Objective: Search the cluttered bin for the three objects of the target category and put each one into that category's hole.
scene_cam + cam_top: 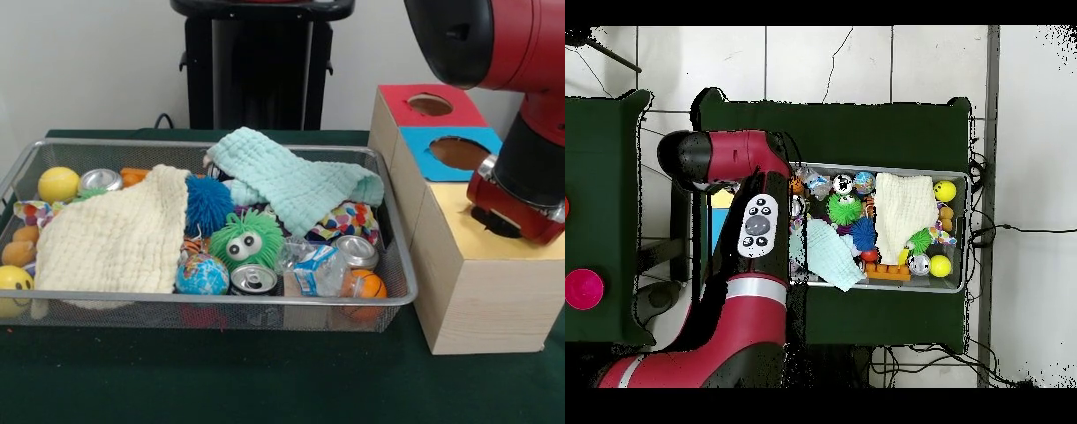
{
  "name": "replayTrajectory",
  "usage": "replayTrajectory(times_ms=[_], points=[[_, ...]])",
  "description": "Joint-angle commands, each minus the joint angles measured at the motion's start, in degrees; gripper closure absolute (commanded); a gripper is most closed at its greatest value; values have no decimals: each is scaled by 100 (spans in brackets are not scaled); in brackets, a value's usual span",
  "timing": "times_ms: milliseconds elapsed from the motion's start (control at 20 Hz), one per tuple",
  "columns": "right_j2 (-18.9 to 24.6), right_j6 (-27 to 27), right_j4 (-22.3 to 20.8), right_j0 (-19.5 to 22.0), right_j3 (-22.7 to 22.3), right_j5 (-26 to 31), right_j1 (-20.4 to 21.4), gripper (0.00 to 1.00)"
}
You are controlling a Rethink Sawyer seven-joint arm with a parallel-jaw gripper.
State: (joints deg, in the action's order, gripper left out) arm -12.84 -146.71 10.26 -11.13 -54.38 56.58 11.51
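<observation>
The wire-mesh bin point(221, 303) holds a large cream-yellow waffle cloth point(115, 234) spread over its left half. A polka-dot cloth point(349, 218) peeks out at the right, under a mint-green cloth. Another bit of polka-dot fabric point(26, 212) shows at the far left. The yellow-topped box point(459, 221) stands right of the bin. My arm's red wrist end point(516, 203) sits right over its hole point(490, 223), of which only a dark edge shows. The gripper is hidden below the wrist. In the overhead view the arm point(755, 225) covers the boxes; the bin point(965, 230) and cream cloth point(905, 210) show.
A mint-green waffle cloth point(291, 181) lies across the bin's back right. Around it are a blue spiky ball point(206, 203), a green googly-eyed plush point(244, 240), a globe ball point(201, 276), cans point(254, 280), yellow balls point(58, 184). The blue-topped point(424, 150) and red-topped point(397, 106) boxes stand behind the yellow one.
</observation>
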Motion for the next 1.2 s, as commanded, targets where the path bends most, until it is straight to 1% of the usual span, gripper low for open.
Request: replayTrajectory(times_ms=[50, 200, 300, 350, 450, 550, 650, 950, 1000, 1100, 1200], points=[[261, -823, 130, 38, -675, 297, 107, 100], [102, -1041, 273, 64, -500, 1041, 610, 100], [52, -921, 212, 105, -400, 1209, 718, 100], [69, -904, 224, 131, -402, 1227, 745, 100], [120, -869, 251, 190, -458, 1038, 763, 100], [100, -808, 200, 221, -369, 1019, 758, 100], [85, -760, 158, 235, -229, 1115, 749, 100], [48, -602, 91, 293, -61, 1467, 921, 100], [62, -502, 61, 339, -11, 1481, 921, 100], [77, -334, -30, 396, 3, 1340, 867, 100], [190, -117, -52, 546, -22, 1169, 752, 100]])
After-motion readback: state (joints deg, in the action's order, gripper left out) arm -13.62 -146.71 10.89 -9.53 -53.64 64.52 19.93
